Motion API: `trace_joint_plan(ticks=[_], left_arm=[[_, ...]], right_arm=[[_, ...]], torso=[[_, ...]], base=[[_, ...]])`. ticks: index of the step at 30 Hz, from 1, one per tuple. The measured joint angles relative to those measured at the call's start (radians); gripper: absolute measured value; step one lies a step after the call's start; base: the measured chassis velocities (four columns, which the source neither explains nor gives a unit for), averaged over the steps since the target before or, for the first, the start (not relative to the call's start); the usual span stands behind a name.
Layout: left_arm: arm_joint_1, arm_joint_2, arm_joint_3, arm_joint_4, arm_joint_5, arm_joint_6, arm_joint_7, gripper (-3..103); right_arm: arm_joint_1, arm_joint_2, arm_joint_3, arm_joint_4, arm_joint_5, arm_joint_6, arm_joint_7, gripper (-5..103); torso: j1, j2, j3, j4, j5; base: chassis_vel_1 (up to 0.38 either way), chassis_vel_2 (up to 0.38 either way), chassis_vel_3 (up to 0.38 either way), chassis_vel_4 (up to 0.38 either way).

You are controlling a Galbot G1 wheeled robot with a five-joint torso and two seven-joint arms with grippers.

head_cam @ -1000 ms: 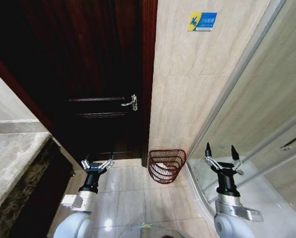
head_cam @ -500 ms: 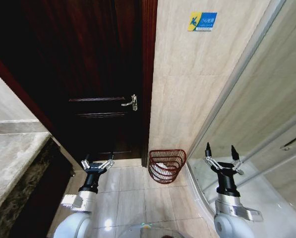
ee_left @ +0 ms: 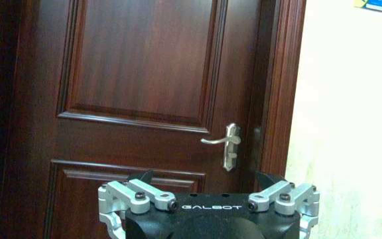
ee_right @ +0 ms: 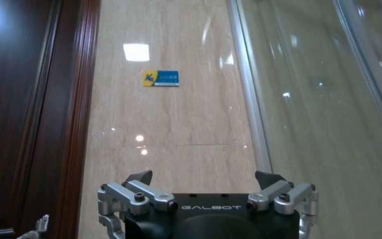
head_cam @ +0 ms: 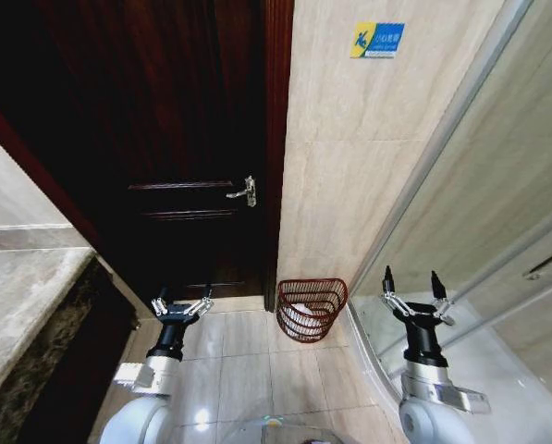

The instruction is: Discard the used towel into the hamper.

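Observation:
The hamper, a dark red wire basket, stands on the floor against the beige wall just right of the door frame. A pale patch shows through its ribs; I cannot tell what it is. The used towel is out of view. My left gripper hangs open and empty over the floor to the hamper's left, facing the door. My right gripper is open and empty to the hamper's right, beside the glass. The wrist views show the left gripper and the right gripper with nothing between the fingers.
A dark wooden door with a metal lever handle is shut ahead. A stone counter runs along the left. A curved glass shower enclosure closes off the right. A blue sign hangs high on the wall. Pale floor tiles lie between the arms.

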Motion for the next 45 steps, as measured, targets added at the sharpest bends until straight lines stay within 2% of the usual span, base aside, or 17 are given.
trace_joint_plan(ticks=[9,22,45], left_arm=[[0.0,0.0,0.0,0.0,0.0,0.0,0.0,100],[0.0,0.0,0.0,0.0,0.0,0.0,0.0,100],[0.0,0.0,0.0,0.0,0.0,0.0,0.0,100]], right_arm=[[0.0,0.0,0.0,0.0,0.0,0.0,0.0,100],[0.0,0.0,0.0,0.0,0.0,0.0,0.0,100],[0.0,0.0,0.0,0.0,0.0,0.0,0.0,100]], torso=[[0.0,0.0,0.0,0.0002,-0.0003],[0.0,0.0,0.0,0.0001,-0.0002],[0.0,0.0,0.0,0.0,-0.0002]], base=[[0.062,0.075,-0.053,-0.063],[-0.061,-0.056,-0.027,-0.032],[-0.106,-0.112,-0.107,-0.103]])
